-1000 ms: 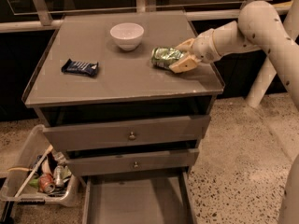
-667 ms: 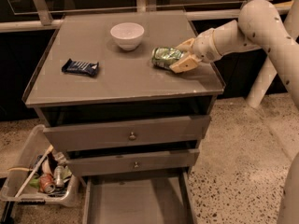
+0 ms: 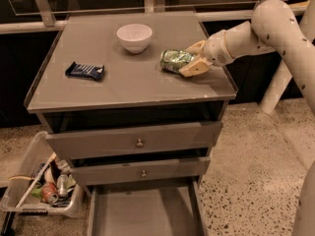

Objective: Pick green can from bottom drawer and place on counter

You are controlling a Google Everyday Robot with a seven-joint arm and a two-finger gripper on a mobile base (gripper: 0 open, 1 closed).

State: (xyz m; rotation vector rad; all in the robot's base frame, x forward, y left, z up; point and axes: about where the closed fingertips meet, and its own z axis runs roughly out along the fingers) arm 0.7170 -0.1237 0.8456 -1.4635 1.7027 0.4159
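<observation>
green can (image 3: pixel 173 60): lying on its side on the counter (image 3: pixel 133 85), right of the white bowl (image 3: pixel 134 37)
gripper (image 3: pixel 186 60): over the counter's right side, fingers opening around the can's right end
bottom drawer (image 3: pixel 142 213): pulled open
snack bar (image 3: pixel 85 71): on the counter's left side

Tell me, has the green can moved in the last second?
No. The green can stays right of the white bowl, gripper at its right end.

**Our reach from the right**

Our arm (image 3: pixel 266 28) comes in from the right and crosses the right edge of the counter (image 3: pixel 123 90) about midway along it. We hold the wrist low and tilted downward. Our tool (image 3: pixel 188 58) points left, its two fingers (image 3: pixel 196 68) opening on either side of the green can (image 3: pixel 173 59).
</observation>
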